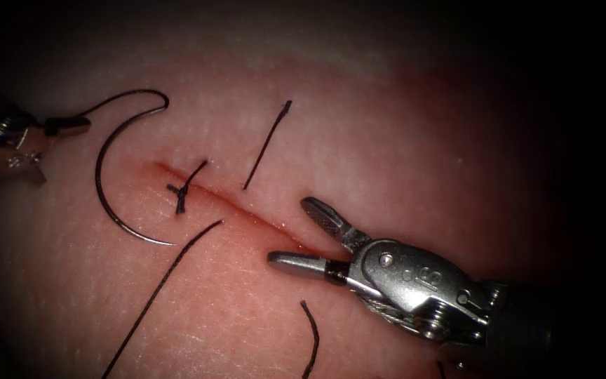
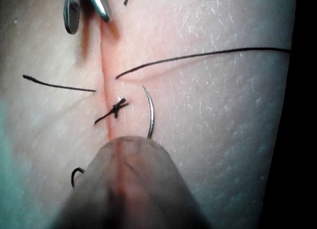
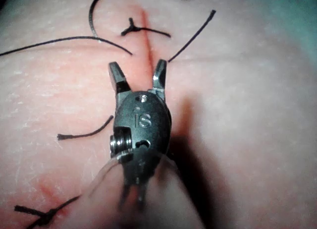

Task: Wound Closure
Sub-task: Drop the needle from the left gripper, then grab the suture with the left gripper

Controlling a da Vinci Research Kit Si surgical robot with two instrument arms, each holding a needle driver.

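Steel jaws on the right tool are spread wide and holding nothing, one jaw on each side of the cut at its lower right stretch, hovering right over the tissue; the right wrist view shows the same tool with both jaws apart astride the red line. Just below it there's a short loose thread end lying on the tissue. Moving further up the cut, a long thread runs from the picture's lower edge up to a spot just left of the cut, and a short cut piece lies on the right side, slanting up away from it. Past that sits a tied knot straddling the cut near its upper left end, tails sticking out. The needle lies flat on the tissue on the left side of the cut, not in the tissue, curve bulging left, tip down near the long thread. Its upper end hooks over into thread heading to the left tool at the far left edge. That tool looks open and empty, well left of the needle's tail, not on the needle itself.
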